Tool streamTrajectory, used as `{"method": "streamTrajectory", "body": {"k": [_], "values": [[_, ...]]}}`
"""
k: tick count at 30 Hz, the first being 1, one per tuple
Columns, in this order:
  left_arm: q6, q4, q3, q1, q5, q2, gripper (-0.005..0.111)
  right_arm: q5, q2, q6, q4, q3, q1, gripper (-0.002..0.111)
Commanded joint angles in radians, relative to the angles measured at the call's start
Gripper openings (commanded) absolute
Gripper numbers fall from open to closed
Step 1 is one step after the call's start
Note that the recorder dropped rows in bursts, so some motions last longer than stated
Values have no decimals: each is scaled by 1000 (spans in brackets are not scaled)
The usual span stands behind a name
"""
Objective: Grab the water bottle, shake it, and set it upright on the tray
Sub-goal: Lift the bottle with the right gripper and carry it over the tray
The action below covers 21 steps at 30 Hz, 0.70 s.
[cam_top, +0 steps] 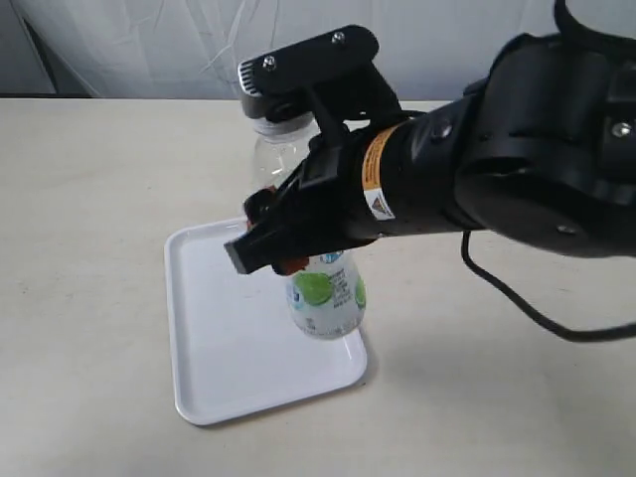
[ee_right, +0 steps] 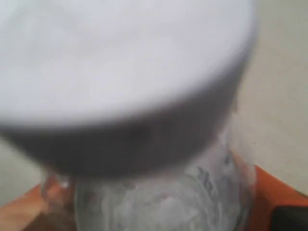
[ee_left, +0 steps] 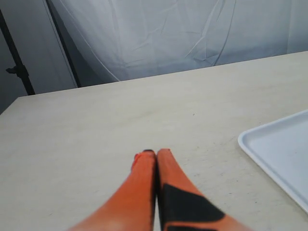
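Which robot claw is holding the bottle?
The right gripper: its orange fingers clamp the water bottle. The left gripper is shut on nothing, over the table.

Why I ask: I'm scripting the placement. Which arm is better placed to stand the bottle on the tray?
Right. The right fingers clasp the water bottle, tilted over the tray. The left fingers are shut and empty, over the table beside the tray.

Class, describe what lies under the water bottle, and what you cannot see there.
The tray lies under the water bottle, near its rim. The right tool hides the bottle's middle; the base is clear of the tray.
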Motion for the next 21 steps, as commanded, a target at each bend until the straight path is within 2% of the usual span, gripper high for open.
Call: {"method": "streamTrajectory", "body": {"k": [1,3,4,5,7,9,10,11,12,15,16,17,19,20,21], "values": [[-2,0,4,0,-13,-5,0,-82,-122,-23,-213,-40,25,-1],[-2,0,4,0,-13,-5,0,178,-109,366,-470,-76,-56,-1],[-2,0,4,0,-13,-5,0,309,-100,483,-520,-87,-80,-1],[-2,0,4,0,-13,-5,0,345,-100,462,-494,-93,-90,-1],[-2,0,4,0,-13,-5,0,195,-124,160,-198,-91,-87,-1],[0,0,4,0,-13,-5,0,11,-145,-428,273,-81,-52,-1],[0,0,4,0,-13,-5,0,-12,-149,-609,391,-83,-40,-1],[0,0,4,0,-13,-5,0,-38,-149,-639,356,-83,-50,-1],[0,0,4,0,-13,-5,0,-60,-141,-482,234,-83,-87,-1],[0,5,4,0,-13,-5,0,-26,-105,186,-85,-83,-188,-1],[0,8,4,0,-13,-5,0,-31,-99,183,-62,-83,-179,-1],[-2,8,4,0,-13,-5,0,-60,-95,35,38,-83,-151,-1],[-2,8,4,0,-13,-5,0,-90,-95,-417,233,-83,-88,-1],[-2,12,4,0,-13,-5,0,-85,-95,-527,263,-83,-76,-1],[-2,12,4,0,-13,-5,0,-85,-85,-449,219,-83,-94,-1]]}}
